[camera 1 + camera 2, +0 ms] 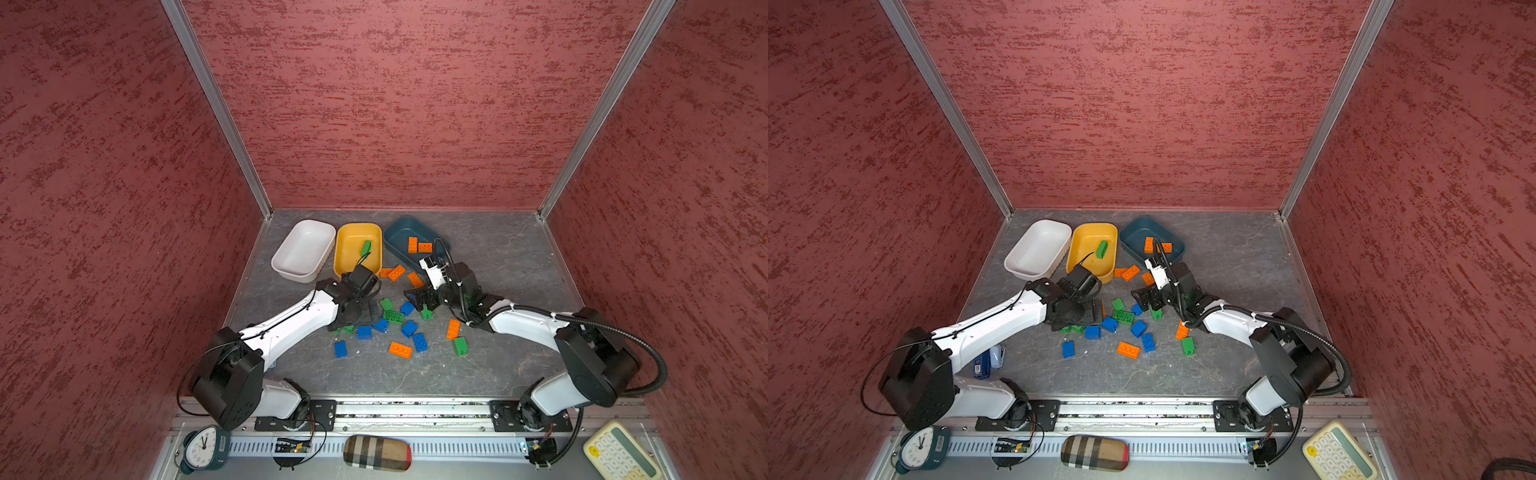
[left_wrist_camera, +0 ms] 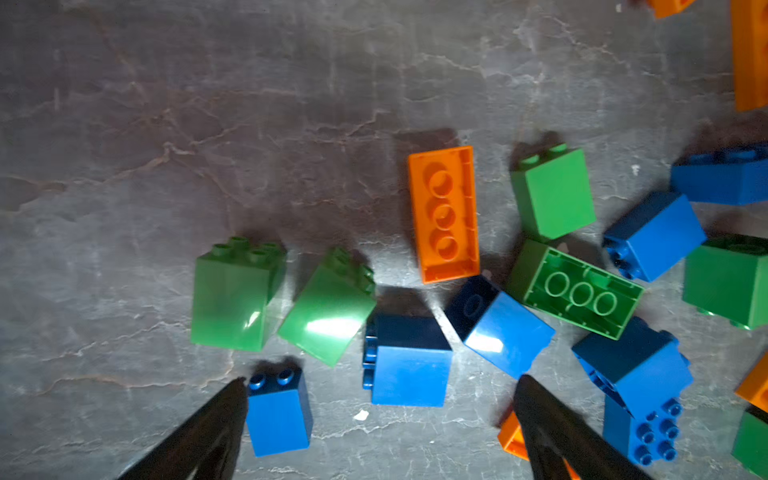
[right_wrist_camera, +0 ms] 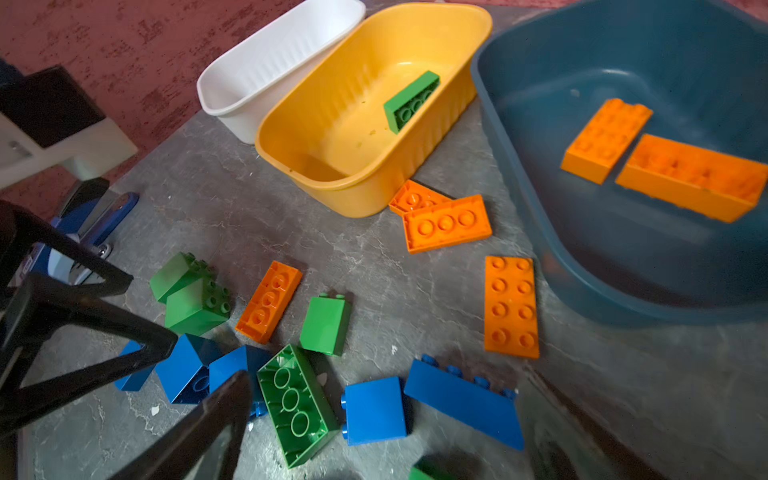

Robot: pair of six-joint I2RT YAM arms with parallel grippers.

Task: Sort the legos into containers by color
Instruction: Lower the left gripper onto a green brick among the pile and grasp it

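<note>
left wrist view: the left gripper [image 2: 382, 380] hangs low over the loose bricks [image 1: 409, 328], jaws spread wide and holding nothing. a small blue brick [image 2: 278, 415] sits just beside one finger [image 2: 199, 432], a bigger blue brick [image 2: 409, 361] lies on the table [image 1: 498, 257] between the tips, and an orange brick [image 2: 510, 438] peeks from under the other finger. in the right wrist view the right gripper [image 3: 388, 376] is also wide open and empty, above an upturned green brick [image 3: 297, 405]. in a top view three tubs stand in a row at the back of the table: white tub [image 1: 305, 249] on the left, yellow tub [image 1: 353, 253] in the middle with one long green brick [image 1: 365, 248] in it, teal tub [image 1: 397, 237] on the right with two orange bricks [image 1: 412, 244] in it. the loose blue, green and orange bricks lie scattered between and in front of the two grippers.
</note>
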